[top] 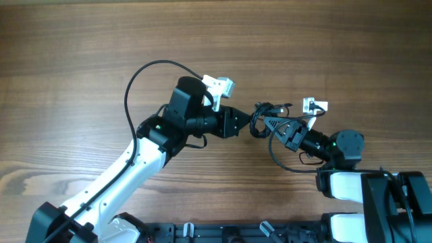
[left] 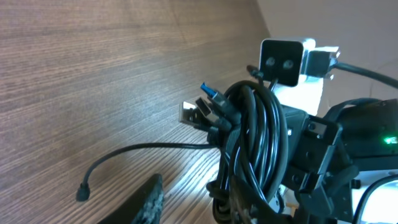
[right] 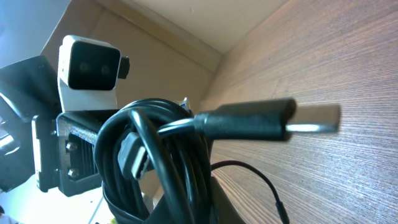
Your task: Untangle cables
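Note:
The cables [top: 260, 116] are a bunch of thin black wires held in the air between my two grippers. In the left wrist view the cables [left: 255, 143] are a coiled bundle with USB plugs [left: 189, 112] sticking out to the left. My left gripper [top: 244, 125] is open; in its own view [left: 196, 199] one finger is clear of the bundle and the other is against it. My right gripper [top: 271, 128] is shut on the bundle [right: 155, 168], which fills its jaws [right: 168, 205]. A loose strand with a tiny plug [left: 83, 193] sticks out in the air above the table.
The wooden table [top: 81, 61] [top: 278, 156] stretches out on all sides. A strand loops down toward the right arm. A long USB plug [right: 298, 121] juts out to the right in the right wrist view. The left arm's own thick cable [top: 135, 81] arcs over it.

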{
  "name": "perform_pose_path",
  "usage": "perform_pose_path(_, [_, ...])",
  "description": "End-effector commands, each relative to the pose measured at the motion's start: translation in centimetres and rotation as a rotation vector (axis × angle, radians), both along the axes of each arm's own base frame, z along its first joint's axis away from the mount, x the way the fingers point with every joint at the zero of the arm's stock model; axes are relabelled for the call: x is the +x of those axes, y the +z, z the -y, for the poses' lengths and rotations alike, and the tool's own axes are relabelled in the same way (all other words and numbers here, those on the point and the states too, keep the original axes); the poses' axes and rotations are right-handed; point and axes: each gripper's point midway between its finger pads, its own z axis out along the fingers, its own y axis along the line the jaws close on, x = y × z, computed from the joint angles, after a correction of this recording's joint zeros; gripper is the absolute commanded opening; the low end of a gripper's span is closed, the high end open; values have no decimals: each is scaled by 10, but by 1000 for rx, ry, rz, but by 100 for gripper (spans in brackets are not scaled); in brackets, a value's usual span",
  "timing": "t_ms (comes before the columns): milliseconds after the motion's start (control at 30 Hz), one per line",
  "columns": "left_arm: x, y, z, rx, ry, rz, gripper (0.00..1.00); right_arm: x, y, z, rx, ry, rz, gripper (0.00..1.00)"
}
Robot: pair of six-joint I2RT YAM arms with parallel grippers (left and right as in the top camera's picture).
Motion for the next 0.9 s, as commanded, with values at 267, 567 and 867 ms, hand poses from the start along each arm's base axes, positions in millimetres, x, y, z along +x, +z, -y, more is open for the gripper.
perform_pose_path(267, [3,38,-9,-158,-94,37,37,-4,-1,-3,-18,28,27,4])
perform_pose_path(567, [-5,2,9,-17,-73,25,34,-5,-1,-4,-17,35,27,4])
perform_pose_path(867, [0,3,9,-36,-74,28,35,-5,-1,-4,-17,36,27,4])
